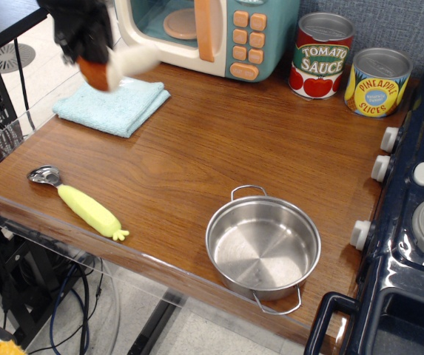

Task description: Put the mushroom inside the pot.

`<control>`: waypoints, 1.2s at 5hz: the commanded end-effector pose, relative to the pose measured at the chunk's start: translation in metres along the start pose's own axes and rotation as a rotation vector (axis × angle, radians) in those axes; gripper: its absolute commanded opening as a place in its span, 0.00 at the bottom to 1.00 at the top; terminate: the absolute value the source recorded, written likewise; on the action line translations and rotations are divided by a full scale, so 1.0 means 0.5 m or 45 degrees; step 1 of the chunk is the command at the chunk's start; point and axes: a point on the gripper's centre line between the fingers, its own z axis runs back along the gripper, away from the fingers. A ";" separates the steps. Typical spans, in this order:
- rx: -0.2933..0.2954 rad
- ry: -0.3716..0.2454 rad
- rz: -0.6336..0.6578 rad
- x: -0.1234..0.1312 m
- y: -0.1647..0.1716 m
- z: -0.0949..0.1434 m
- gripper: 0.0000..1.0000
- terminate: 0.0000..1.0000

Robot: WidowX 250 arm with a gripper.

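Note:
My black gripper (93, 53) is at the top left, shut on the mushroom (119, 66). The mushroom hangs in the air above the blue towel, its rust-brown cap between the fingers and its cream stem sticking out to the right. It is blurred by motion. The shiny steel pot (263, 245) stands empty near the table's front edge, far to the right and front of the gripper.
A folded blue towel (112, 106) lies at the back left. A yellow corn-handled scoop (81, 202) lies at the front left. A toy microwave (212, 29), a tomato sauce can (322, 55) and a pineapple can (377, 82) line the back. A toy stove (419, 214) is at the right.

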 end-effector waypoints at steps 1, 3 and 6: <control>-0.050 0.114 -0.324 -0.123 0.143 0.058 0.00 0.00; -0.008 0.185 -0.507 -0.227 0.210 0.042 0.00 0.00; 0.028 0.213 -0.602 -0.321 0.217 -0.003 0.00 0.00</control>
